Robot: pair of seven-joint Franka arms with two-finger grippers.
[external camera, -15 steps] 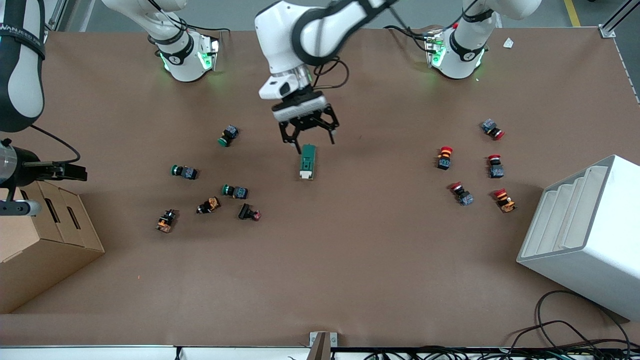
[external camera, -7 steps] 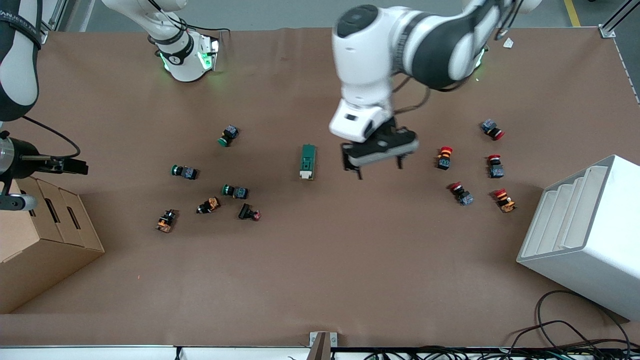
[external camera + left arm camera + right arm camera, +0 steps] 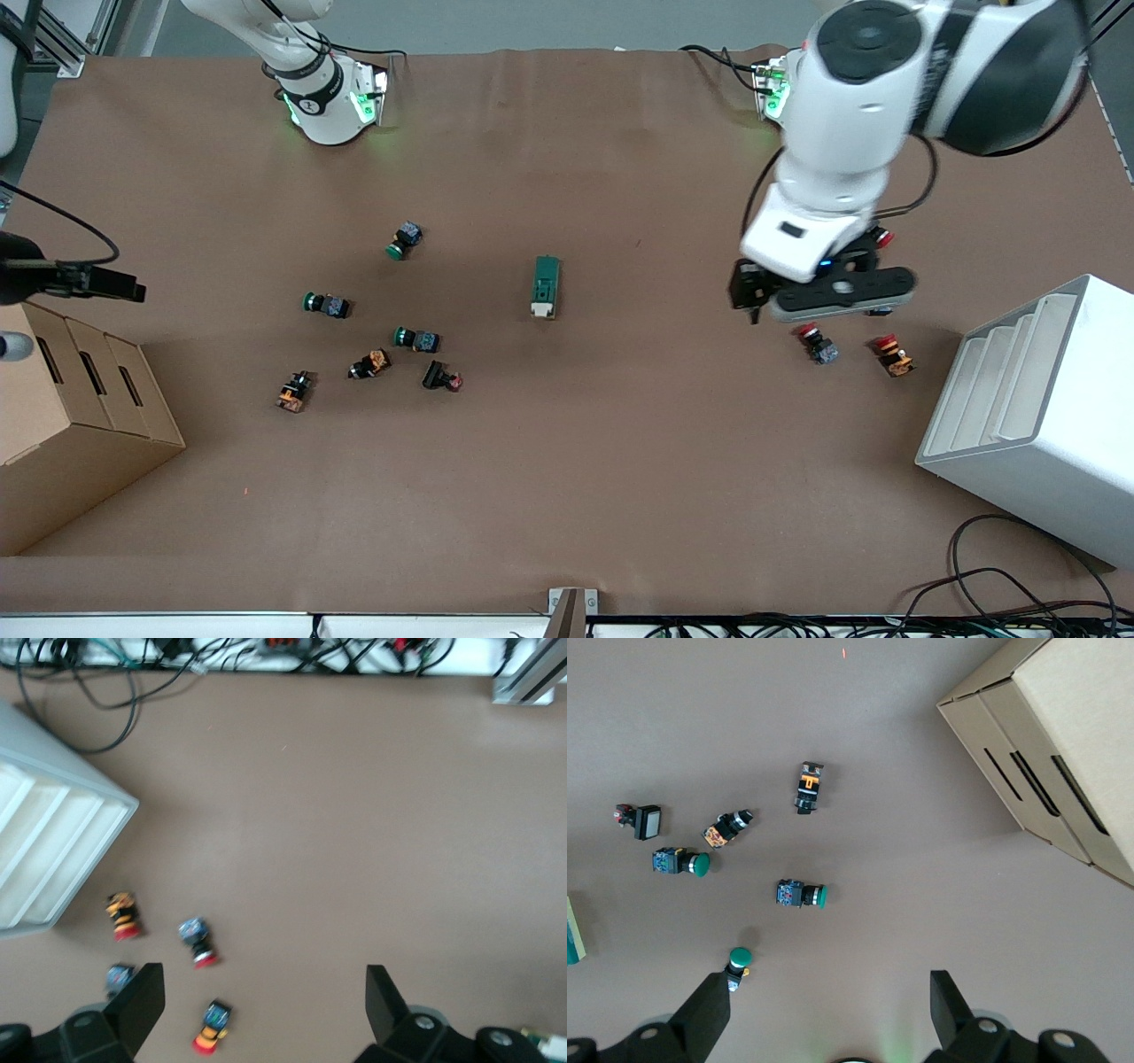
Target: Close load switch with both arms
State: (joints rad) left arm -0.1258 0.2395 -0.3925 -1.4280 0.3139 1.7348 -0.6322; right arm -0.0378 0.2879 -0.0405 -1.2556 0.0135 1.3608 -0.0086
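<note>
Front view: the load switch [image 3: 546, 286] lies alone at the middle of the surface [image 3: 567, 478], its cream lever end toward the camera, with nothing touching it. A second ago the left claw [image 3: 824, 297] hung right over the switch's green end; since then it has swung toward the left arm's end of the surface and now sits over the red push buttons [image 3: 817, 343]. That looks like a retreat, so the arms seem finished with the switch, though whether the lever is truly closed cannot be judged from here. The right claw [image 3: 97, 285] has drawn back above the cardboard box [image 3: 80, 425], at the picture's edge.

Left wrist view: the left claw [image 3: 264, 1001] is spread wide and empty, which the front view hides. Red buttons [image 3: 197, 941] and the white rack [image 3: 53, 846] lie below; only a corner of the switch is in frame.

Right wrist view: the right claw [image 3: 829, 1010] is likewise spread and empty, over the green push buttons [image 3: 802, 895]. Only a sliver of the switch [image 3: 572, 942] shows at the frame's edge.
</note>
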